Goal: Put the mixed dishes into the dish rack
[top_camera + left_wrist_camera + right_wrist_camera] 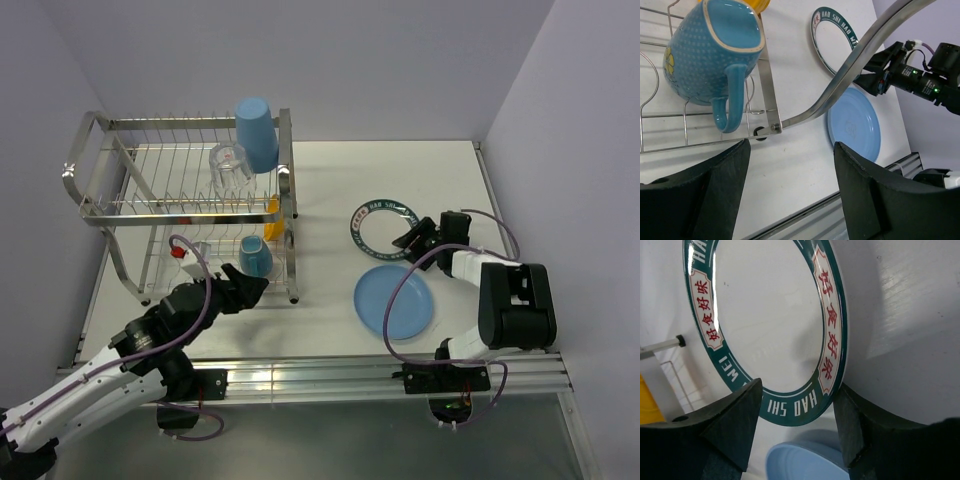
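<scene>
The dish rack (100, 205) stands at the left. It holds the blue tumbler (257, 131), the clear glass (230, 168), the yellow-orange bowl (273, 215) and, on the lower tier, the light blue mug (256, 257) (710, 55). The white plate with the dark patterned rim (384, 227) (770, 315) lies on the table, with the plain blue plate (394, 300) (805, 462) in front of it. My right gripper (409, 240) (797, 387) is open, its fingers straddling the patterned plate's near rim. My left gripper (250, 285) (790, 145) is open and empty, just in front of the rack.
The rack's curved steel handle (860, 55) arcs across the left wrist view between my left gripper and the plates. The side wall (560, 120) runs close along the right. A metal rail (330, 375) marks the table's near edge.
</scene>
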Controlling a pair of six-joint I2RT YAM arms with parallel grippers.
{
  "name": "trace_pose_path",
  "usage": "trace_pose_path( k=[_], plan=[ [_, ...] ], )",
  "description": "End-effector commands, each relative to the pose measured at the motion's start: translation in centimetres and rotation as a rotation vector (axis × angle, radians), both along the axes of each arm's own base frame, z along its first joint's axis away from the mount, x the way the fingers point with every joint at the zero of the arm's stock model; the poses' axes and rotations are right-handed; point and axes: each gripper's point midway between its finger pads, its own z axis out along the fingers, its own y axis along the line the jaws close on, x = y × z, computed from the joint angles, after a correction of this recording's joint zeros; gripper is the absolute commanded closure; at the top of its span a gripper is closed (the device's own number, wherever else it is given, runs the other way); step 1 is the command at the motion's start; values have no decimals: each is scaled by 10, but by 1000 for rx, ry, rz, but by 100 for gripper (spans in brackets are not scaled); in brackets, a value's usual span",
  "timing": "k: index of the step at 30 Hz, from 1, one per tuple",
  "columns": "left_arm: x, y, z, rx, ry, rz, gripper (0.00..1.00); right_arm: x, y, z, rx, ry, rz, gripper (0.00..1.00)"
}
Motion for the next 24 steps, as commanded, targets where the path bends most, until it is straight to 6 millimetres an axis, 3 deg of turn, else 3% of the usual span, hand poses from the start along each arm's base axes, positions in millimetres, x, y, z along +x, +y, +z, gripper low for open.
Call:
trace_pose_path(
  k=[1, 4, 5, 7, 11, 16, 17, 19, 20, 21, 23, 24],
  plan=[
    [-3, -4, 32, -69, -43, -25, 27, -1, 0, -9, 17, 52, -21, 40],
    [-3, -3, 33, -69, -45, -26, 28, 5, -2, -7, 9, 53, -28, 67],
    [-3, -3, 33, -69, -45, -26, 28, 4, -4, -8, 2, 61, -36, 86],
    [-5, -4, 36, -73, -44, -35, 28, 8, -8, -5, -18, 51, -51, 100],
    [-10, -6, 51, -96, -58, -69, 30, 11, -8, 11, -31, -15, -36, 100],
    [-26, -19, 88, -169, -113, -188, 28, 11, -1, 69, -16, -184, 7, 100],
    [-28, -23, 97, -190, -133, -209, 28, 6, 1, 76, -12, -187, 20, 100],
    [-33, -31, 110, -207, -153, -266, 29, 0, 2, 110, -25, -277, 30, 100],
    [-34, -33, 116, -211, -166, -280, 29, -11, 3, 112, -30, -260, 43, 100],
    [-34, -35, 121, -213, -173, -290, 29, -19, 6, 131, -29, -313, 58, 100],
    [-32, -43, 120, -192, -161, -312, 29, -36, 9, 142, -48, -318, 100, 100],
    [-32, -45, 121, -186, -164, -319, 29, -45, 11, 157, -56, -358, 118, 100]
  ],
)
